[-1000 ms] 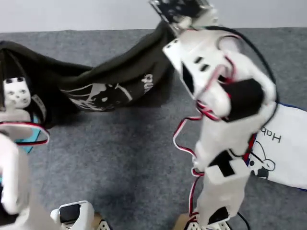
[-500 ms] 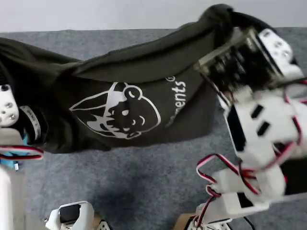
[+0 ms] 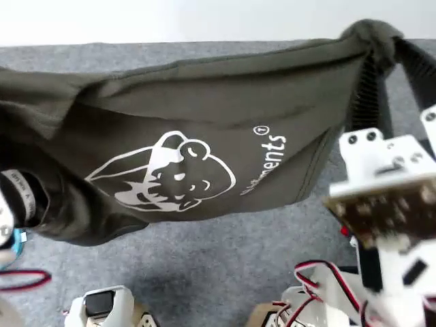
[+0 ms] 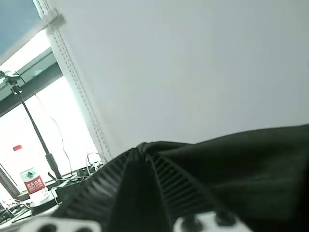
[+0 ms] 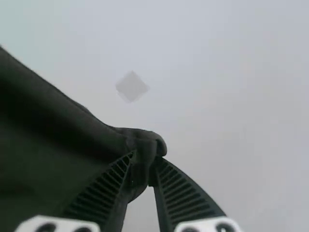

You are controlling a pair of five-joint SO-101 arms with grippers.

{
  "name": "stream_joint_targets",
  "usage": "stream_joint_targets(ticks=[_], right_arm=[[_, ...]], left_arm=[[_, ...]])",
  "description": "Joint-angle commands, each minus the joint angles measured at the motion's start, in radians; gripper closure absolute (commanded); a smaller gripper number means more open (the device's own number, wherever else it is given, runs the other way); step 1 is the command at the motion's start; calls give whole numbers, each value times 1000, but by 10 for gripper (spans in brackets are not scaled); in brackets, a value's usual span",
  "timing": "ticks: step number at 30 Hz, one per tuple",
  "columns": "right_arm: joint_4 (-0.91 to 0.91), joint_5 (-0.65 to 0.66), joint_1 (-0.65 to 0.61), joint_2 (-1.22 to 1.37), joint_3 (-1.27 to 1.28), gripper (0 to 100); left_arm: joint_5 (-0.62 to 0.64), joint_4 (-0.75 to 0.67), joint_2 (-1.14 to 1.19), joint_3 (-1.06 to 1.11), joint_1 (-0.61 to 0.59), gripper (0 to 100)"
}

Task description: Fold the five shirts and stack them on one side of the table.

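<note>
Right gripper [image 5: 145,157] clamps a bunched corner of the dark shirt [image 3: 204,95] and left gripper [image 4: 143,149] pinches its other end, so the shirt hangs stretched in the air between them above the grey carpeted table [image 3: 231,272]. Behind is a white wall [image 3: 204,20], with a bright window [image 4: 29,125] in the left wrist view. Shirt is dark olive, with a white cartoon animal print [image 3: 170,174] and white lettering facing the high camera, lower edge sagging and wrinkled.

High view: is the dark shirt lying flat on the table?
No, the dark shirt hangs stretched in the air above the table.
</note>
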Motion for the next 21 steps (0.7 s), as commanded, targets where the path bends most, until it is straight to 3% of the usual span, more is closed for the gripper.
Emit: stream_joint_targets(ticks=[1,9,21], right_arm=[[36,32,22,-41,-12,987],[38,52,25,-197,226,987],[30,52,25,-561,812,987]], left_arm=[[-32,34,6,-65,-3,994],[-80,307,6,-168,2,994],[-110,411,11,-170,-3,994]])
